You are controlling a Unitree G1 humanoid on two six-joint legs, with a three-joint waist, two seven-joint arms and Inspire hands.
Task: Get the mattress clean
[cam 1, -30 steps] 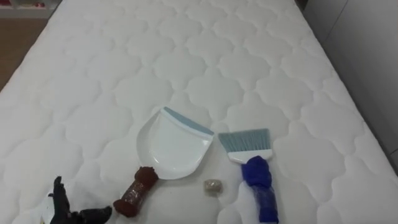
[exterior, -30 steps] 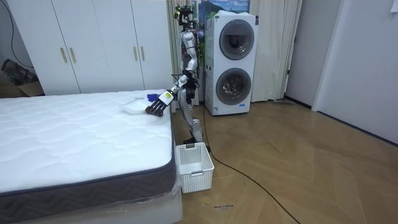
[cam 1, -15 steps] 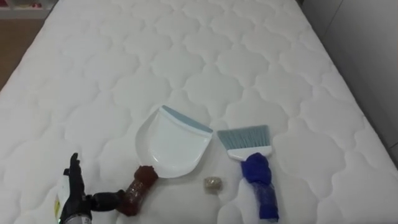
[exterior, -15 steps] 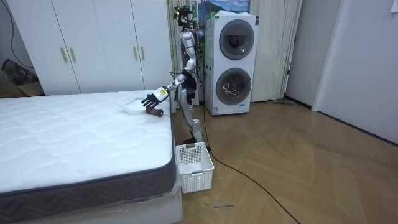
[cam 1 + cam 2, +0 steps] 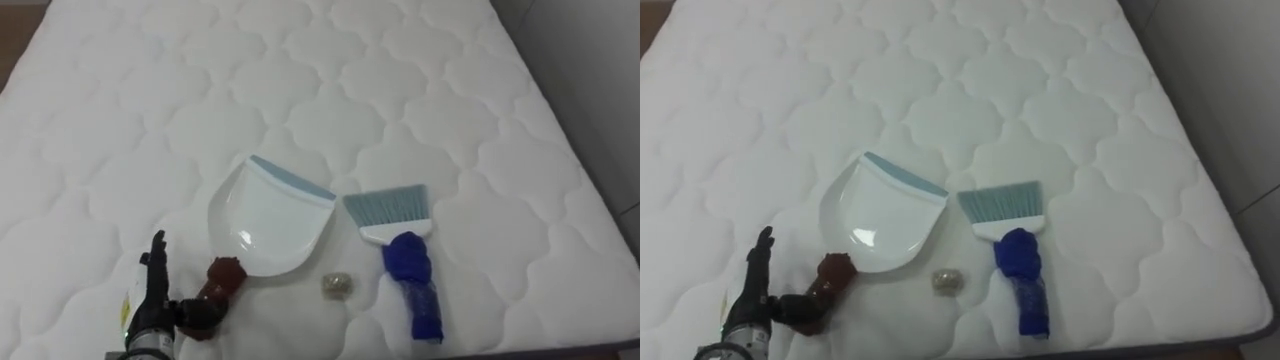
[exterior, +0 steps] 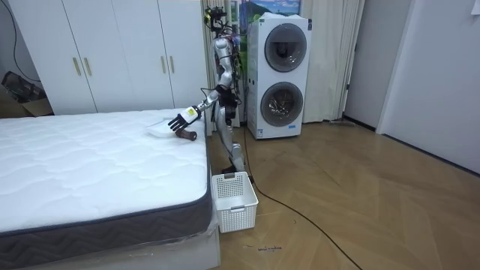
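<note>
In the left eye view we see the left hand (image 5: 152, 300) at the lower left of the white quilted mattress (image 5: 300, 90). Its fingers are straight and spread, and its thumb reaches toward the near end of the brown handle (image 5: 215, 288); we cannot tell whether it touches. The white dustpan (image 5: 268, 218) lies just beside a blue-handled brush (image 5: 405, 265), with a small crumpled scrap (image 5: 336, 285) between their handles. In the room view we see the robot standing at the bed's far corner, near stacked washing machines (image 6: 282, 75), with a white basket (image 6: 235, 199) on the floor.
</note>
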